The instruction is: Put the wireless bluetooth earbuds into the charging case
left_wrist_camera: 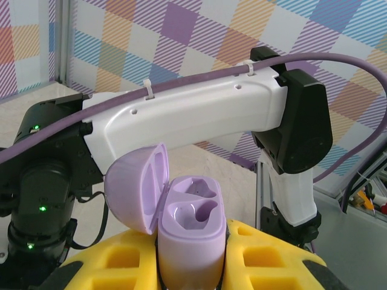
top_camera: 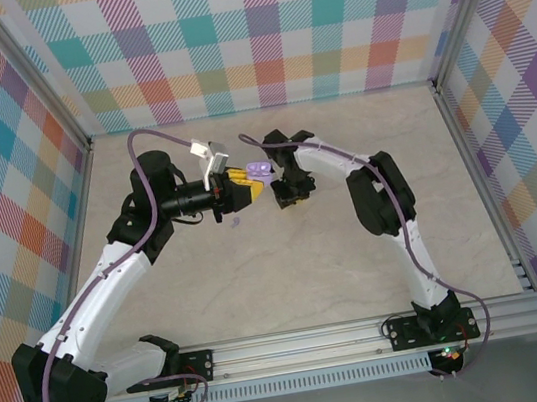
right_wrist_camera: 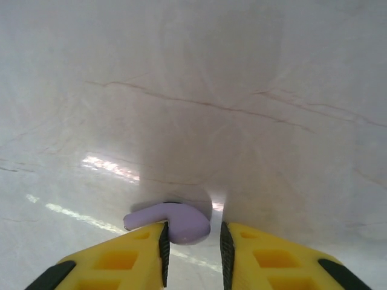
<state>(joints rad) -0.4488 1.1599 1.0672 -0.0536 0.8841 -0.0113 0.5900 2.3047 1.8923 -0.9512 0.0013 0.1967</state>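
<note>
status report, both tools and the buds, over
Left tool shut on lilac charging case, lid open, both sockets empty. Right tool open, at the table, straddling lilac earbud, not clamped. Small lilac speck on table nearby, unclear.

Top external looks steeply down over the whole tabletop (top_camera: 287, 259) (arm bases (top_camera: 414, 326) at 6 o'clock). Left wrist, close on the charging case (left_wrist_camera: 190, 223), faces the right arm (left_wrist_camera: 193, 115), which top external shares. Right wrist looks down, tabletop near.
</note>
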